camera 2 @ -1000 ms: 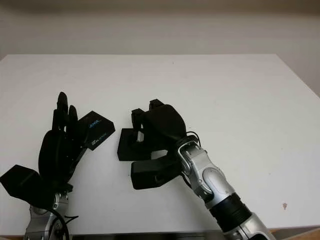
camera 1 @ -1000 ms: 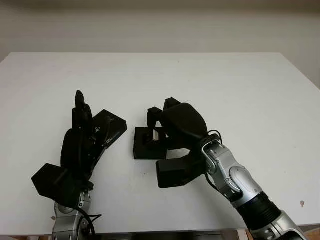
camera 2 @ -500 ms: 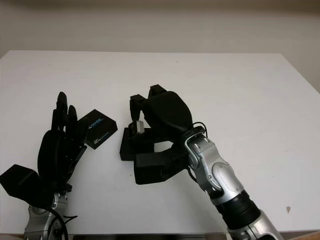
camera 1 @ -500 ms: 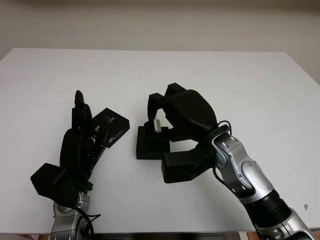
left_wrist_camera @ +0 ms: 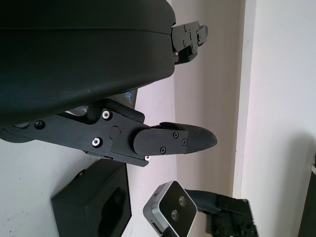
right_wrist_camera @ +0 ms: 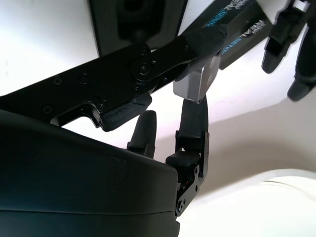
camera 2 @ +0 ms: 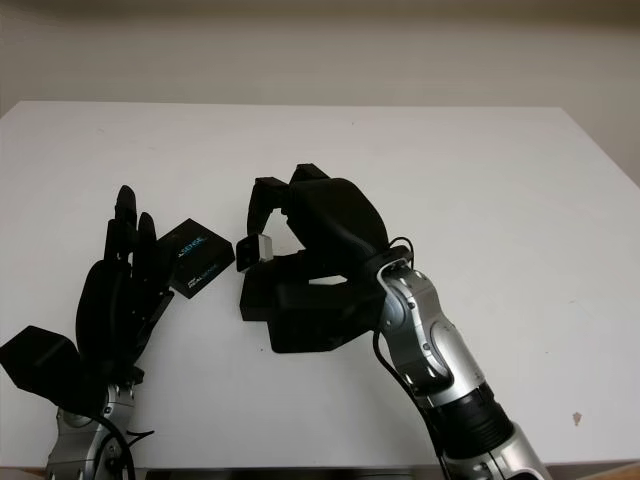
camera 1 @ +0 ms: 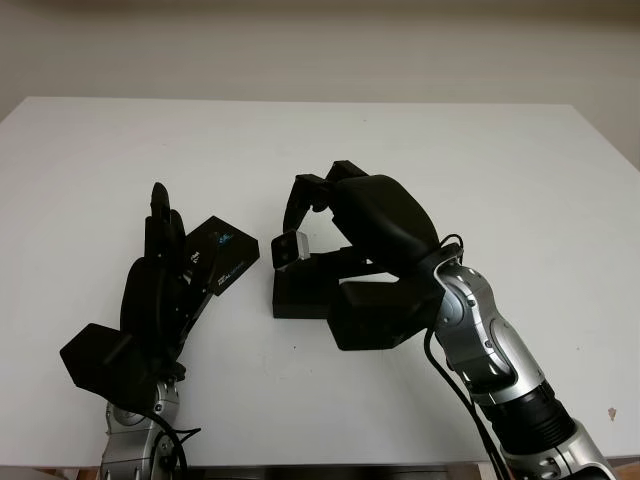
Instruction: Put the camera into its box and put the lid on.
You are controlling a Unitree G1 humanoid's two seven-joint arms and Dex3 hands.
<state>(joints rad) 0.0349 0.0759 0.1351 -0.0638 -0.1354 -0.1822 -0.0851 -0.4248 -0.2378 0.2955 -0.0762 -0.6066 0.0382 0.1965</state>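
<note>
The right hand (camera 1: 335, 215) pinches the camera (camera 1: 291, 248) just above the box (camera 1: 300, 288)'s left edge. It needs lowering into the recess. The left hand (camera 1: 160, 290), open, waits beside the lid (camera 1: 222, 255).

a silver-grey camera (camera 1: 291, 249) with 2 dark lenses, a black box (camera 1: 300, 288), a black lid (camera 1: 222, 258) with blue and white lettering at centre left, black hands, all on a white table (camera 1: 480, 180).

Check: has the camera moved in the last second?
Yes. The right hand has lifted the camera out of the box, up and toward the lid.
</note>
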